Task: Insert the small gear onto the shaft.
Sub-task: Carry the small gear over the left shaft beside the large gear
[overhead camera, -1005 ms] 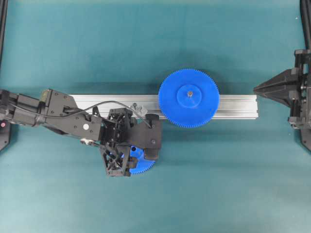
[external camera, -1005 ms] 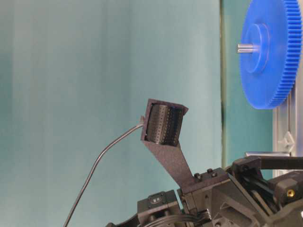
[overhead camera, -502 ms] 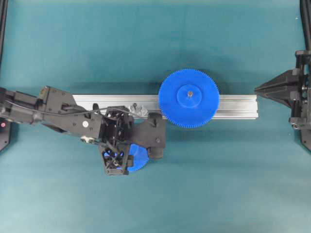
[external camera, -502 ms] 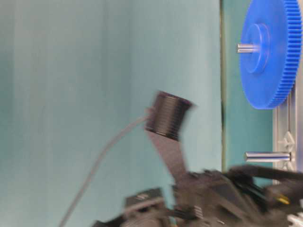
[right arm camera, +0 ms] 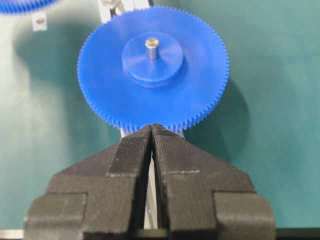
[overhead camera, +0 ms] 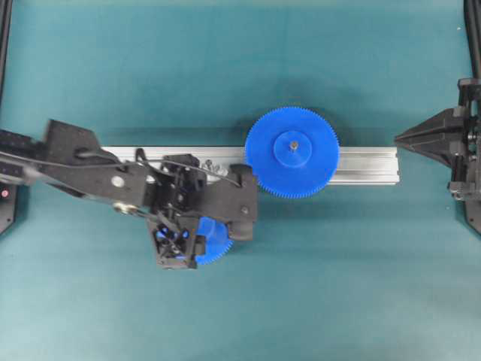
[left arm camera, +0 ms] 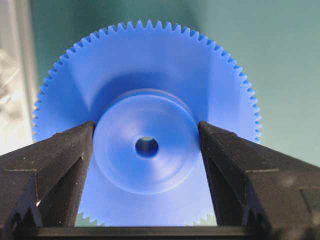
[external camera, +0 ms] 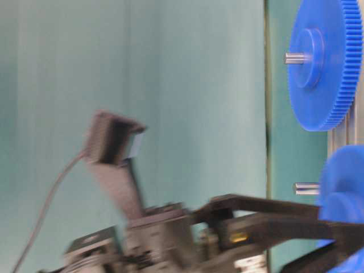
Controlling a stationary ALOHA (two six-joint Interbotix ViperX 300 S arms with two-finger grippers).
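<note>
The small gear [left arm camera: 150, 90] fills the left wrist view, its raised hub clamped between my left gripper's [left arm camera: 146, 146] black fingers [left arm camera: 55, 155]. From overhead this gear [overhead camera: 216, 244] peeks out under the left gripper, just in front of the rail. At table level, the small gear [external camera: 344, 185] hangs right beside the tip of the shaft [external camera: 306, 188], a short grey pin. Its bracket is only partly hidden under the arm from overhead. My right gripper [overhead camera: 398, 138] rests shut and empty at the rail's right end.
The larger blue gear [overhead camera: 292, 153] sits on its own pin on the long aluminium rail [overhead camera: 361, 165]; its rim lies just ahead of the right gripper [right arm camera: 152, 127]. Teal mat surrounds everything. Black frame posts [overhead camera: 6, 30] stand at the far corners.
The left arm has lifted the small gear higher. At table level the gear has come into view beside the shaft. The right arm has stayed still.
</note>
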